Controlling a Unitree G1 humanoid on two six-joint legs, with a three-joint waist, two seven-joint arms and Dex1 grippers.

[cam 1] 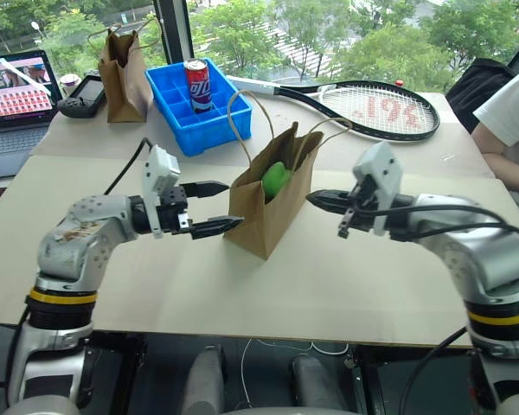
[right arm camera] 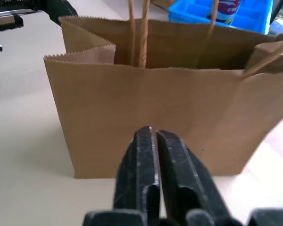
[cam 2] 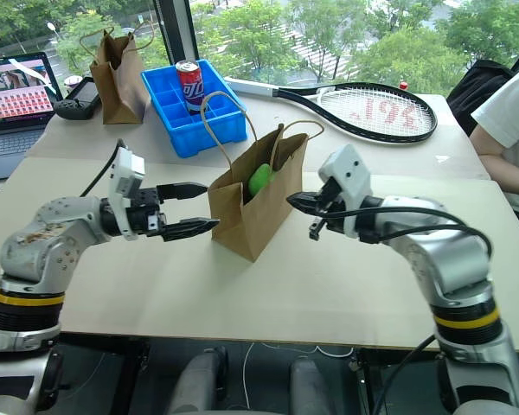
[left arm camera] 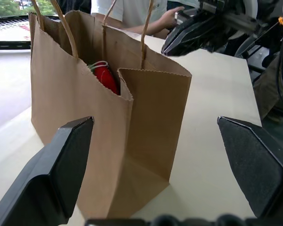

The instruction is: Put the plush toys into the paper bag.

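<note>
Standing upright between the two grippers, the crisp kraft paper bag (cam 1: 264, 203) with zigzag rim held a round green plush (cam 1: 275, 180) and a red chili plush (left arm camera: 105, 77). The left gripper (cam 1: 209, 207) gaped wide beside it; the right gripper (right arm camera: 153, 136) was pinched closed, empty, just before the bag's broad face.

Office or lab room: counter (cam 1: 242, 294) at window (cam 1: 346, 35); laptop (cam 1: 17, 95) at counter's far left; treetops beyond glass, upper floor.
</note>
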